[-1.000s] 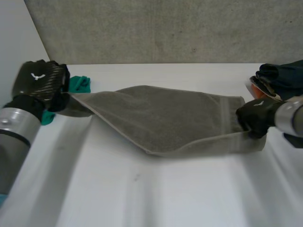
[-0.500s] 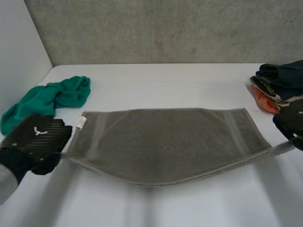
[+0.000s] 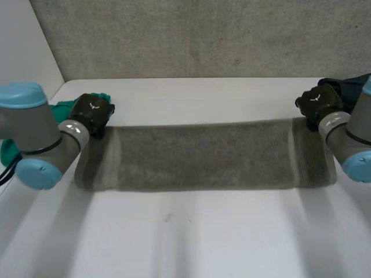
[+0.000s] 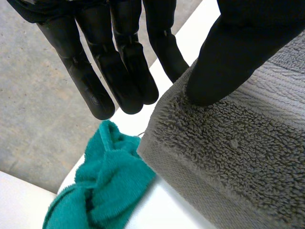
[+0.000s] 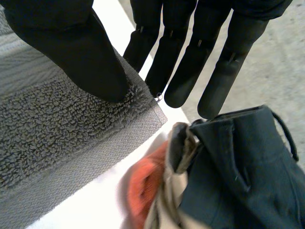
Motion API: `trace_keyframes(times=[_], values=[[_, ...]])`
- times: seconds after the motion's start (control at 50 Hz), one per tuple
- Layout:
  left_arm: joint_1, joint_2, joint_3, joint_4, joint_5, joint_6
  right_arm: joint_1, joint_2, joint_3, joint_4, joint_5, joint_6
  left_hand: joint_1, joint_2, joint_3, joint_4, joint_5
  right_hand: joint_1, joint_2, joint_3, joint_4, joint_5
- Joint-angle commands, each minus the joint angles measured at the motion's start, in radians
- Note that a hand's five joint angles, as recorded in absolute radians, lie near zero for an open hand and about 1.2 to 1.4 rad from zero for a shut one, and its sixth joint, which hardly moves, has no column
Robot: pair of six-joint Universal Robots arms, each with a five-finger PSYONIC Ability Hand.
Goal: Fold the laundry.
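A grey towel (image 3: 197,156) hangs over the white table as a long band running from left to right. My left hand (image 3: 93,113) is at its far left corner. There the thumb (image 4: 228,57) presses on top of the towel (image 4: 238,152) and the straight fingers (image 4: 124,71) reach past and under the edge, pinching the corner. My right hand (image 3: 316,103) is at the far right corner. Its thumb (image 5: 71,47) sits on the towel (image 5: 57,124), with the fingers (image 5: 190,62) beyond the edge, pinching the same way.
A crumpled green cloth (image 3: 62,107) (image 4: 105,186) lies just past the left hand. A pile of dark, beige and orange clothes (image 3: 348,87) (image 5: 228,171) sits beside the right hand at the table's right edge. A grey wall runs behind the table.
Both hands have swung from the near side to the far side of the table with the towel's corners. The towel has gone from a hanging sag to a straight hanging band.
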Motion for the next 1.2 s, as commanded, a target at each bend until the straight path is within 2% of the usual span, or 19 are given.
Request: trace_keyframes(times=[0.02, 0.04, 0.06, 0.08, 0.1, 0.12, 0.14, 0.16, 0.2, 0.34, 0.44, 0.56, 0.72, 0.8, 0.82, 0.92, 1.02, 1.12, 1.2], values=[[-0.020, -0.177, 0.244, -0.001, -0.018, 0.000, 0.020, 0.153, -0.153, -0.105, 0.054, -0.003, 0.239, 0.198, 0.202, 0.193, 0.235, 0.264, 0.219, 0.209, 0.199, 0.230], [-0.026, -0.187, 0.257, 0.001, -0.018, 0.001, 0.023, 0.168, -0.168, -0.107, 0.062, -0.003, 0.239, 0.198, 0.202, 0.193, 0.235, 0.264, 0.219, 0.209, 0.199, 0.230], [-0.030, -0.195, 0.266, 0.002, -0.016, 0.001, 0.029, 0.189, -0.192, -0.108, 0.072, 0.000, 0.239, 0.198, 0.202, 0.193, 0.235, 0.132, 0.086, 0.076, 0.066, 0.097], [-0.040, -0.207, 0.281, 0.007, -0.018, 0.001, 0.034, 0.197, -0.199, -0.108, 0.077, 0.002, 0.239, 0.198, 0.202, 0.193, 0.235, -0.216, -0.261, -0.271, -0.281, -0.250], [-0.044, -0.210, 0.285, 0.012, -0.019, 0.001, 0.037, 0.203, -0.203, -0.108, 0.082, 0.003, -0.107, -0.147, -0.144, -0.152, -0.110, -0.678, -0.724, -0.734, -0.744, -0.713], [-0.047, -0.212, 0.285, 0.015, -0.021, 0.003, 0.043, 0.206, -0.203, -0.107, 0.092, 0.011, -0.572, -0.613, -0.609, -0.618, -0.576, -0.958, -1.003, -1.013, -1.023, -0.992], [-0.052, -0.212, 0.282, 0.019, -0.021, 0.003, 0.046, 0.203, -0.200, -0.105, 0.097, 0.020, -0.983, -1.023, -1.020, -1.029, -0.986, -0.958, -1.003, -1.013, -1.023, -0.992], [-0.060, -0.212, 0.279, 0.021, -0.024, 0.003, 0.049, 0.200, -0.194, -0.104, 0.098, 0.031, -0.797, -0.837, -0.834, -0.843, -0.800, -0.958, -1.003, -1.013, -1.023, -0.992], [-0.069, -0.209, 0.269, 0.019, -0.027, -0.002, 0.060, 0.162, -0.150, -0.090, 0.092, 0.075, -0.983, -1.023, -1.020, -1.029, -0.986, -0.958, -1.003, -1.013, -1.023, -0.992], [-0.100, -0.074, 0.119, 0.010, -0.024, -0.026, 0.039, -0.040, 0.043, 0.005, 0.022, 0.186, -0.983, -1.023, -1.020, -1.029, -0.986, -0.958, -1.003, -1.013, -1.023, -0.992], [-0.106, 0.047, -0.028, 0.022, -0.013, -0.114, -0.064, -0.135, 0.178, 0.186, -0.064, 0.242, -0.983, -1.023, -1.020, -1.029, -0.986, -0.839, -0.884, -0.894, -0.905, -0.873], [-0.106, 0.158, -0.157, 0.029, -0.010, -0.239, -0.138, -0.139, 0.266, 0.240, -0.136, 0.236, -0.983, -1.023, -1.020, -1.029, -0.986, -0.727, -0.772, -0.783, -0.793, -0.761], [-0.109, 0.179, -0.215, 0.073, -0.012, -0.281, -0.182, -0.074, 0.277, 0.153, -0.198, 0.235, -0.983, -1.023, -1.020, -1.029, -0.986, -0.610, -0.655, -0.665, -0.676, -0.644], [-0.115, 0.185, -0.223, 0.081, -0.012, -0.282, -0.184, -0.024, 0.252, 0.117, -0.204, 0.233, -0.983, -1.023, -1.020, -1.029, -0.986, -0.285, -0.330, -0.340, -0.350, -0.319], [-0.118, 0.188, -0.225, 0.081, -0.012, -0.282, -0.184, -0.014, 0.242, 0.111, -0.184, 0.232, -0.983, -1.023, -1.020, -1.029, -0.986, 0.205, 0.159, 0.149, 0.139, 0.170], [-0.119, 0.211, -0.238, 0.082, -0.013, -0.282, -0.231, -0.031, 0.278, 0.053, -0.142, 0.212, -0.983, -1.023, -1.020, -1.029, -0.986, 0.264, 0.219, 0.209, 0.199, 0.230], [-0.119, 0.263, -0.266, 0.082, -0.013, -0.284, -0.297, -0.157, 0.349, 0.005, -0.127, 0.134, -0.983, -1.023, -1.020, -1.029, -0.986, 0.264, 0.219, 0.209, 0.199, 0.230], [-0.118, 0.320, -0.306, 0.082, -0.012, -0.284, -0.392, -0.203, 0.347, 0.004, -0.093, -0.138, -0.983, -1.023, -1.020, -1.029, -0.986, 0.264, 0.219, 0.209, 0.199, 0.230], [-0.112, 0.362, -0.341, 0.082, -0.012, -0.284, -0.382, -0.208, 0.329, -0.008, -0.056, -0.271, -0.983, -1.023, -1.020, -1.029, -0.986, 0.264, 0.219, 0.209, 0.199, 0.230]])
